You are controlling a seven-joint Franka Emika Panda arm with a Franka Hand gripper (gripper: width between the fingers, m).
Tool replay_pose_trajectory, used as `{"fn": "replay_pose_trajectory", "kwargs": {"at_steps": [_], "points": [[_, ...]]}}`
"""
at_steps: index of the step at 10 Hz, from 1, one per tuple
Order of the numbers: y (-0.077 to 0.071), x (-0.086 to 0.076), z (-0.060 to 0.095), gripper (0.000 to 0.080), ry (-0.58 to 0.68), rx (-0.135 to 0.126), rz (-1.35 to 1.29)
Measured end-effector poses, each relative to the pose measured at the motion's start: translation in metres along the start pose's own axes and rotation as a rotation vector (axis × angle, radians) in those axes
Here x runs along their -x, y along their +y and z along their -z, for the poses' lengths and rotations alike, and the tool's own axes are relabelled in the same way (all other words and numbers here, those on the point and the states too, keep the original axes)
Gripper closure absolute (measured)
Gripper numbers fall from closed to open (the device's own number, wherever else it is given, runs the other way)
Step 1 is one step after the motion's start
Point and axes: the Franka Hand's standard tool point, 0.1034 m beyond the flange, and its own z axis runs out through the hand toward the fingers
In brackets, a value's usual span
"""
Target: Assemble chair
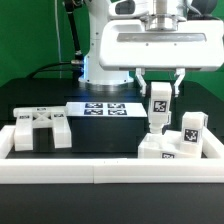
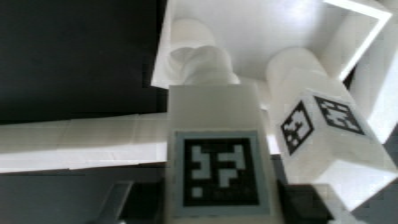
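- Gripper [image 1: 160, 90]: is hanging over the exterior view's right side, its claw pinching the held leg [image 1: 158, 115] at the tagged upper end and keeping it upright.
- Chair-part cluster [image 1: 172, 146]: is sitting beneath that leg, near right, beside the border rail [image 1: 100, 176]; contact with the leg cannot be told.
- Slotted seat block [image 1: 40, 130]: is lying at the left.
- Marker board [image 1: 104, 108]: is lying farther back, centre.
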Motion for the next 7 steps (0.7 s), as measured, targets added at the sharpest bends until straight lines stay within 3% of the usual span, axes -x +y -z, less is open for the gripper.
{"fn": "replay_pose_trajectory", "kwargs": {"at_steps": [4,6,7], "points": [[0.0014,-0.0012,-0.0035,0.0509,0.022,0.005,0.019],[0.0052,-0.0055,-0.0052,0.0509,0.135,0.019,0.030],[0.0039,-0.0011,-0.0097,0.0509,0.106,0.018,0.032]]}}
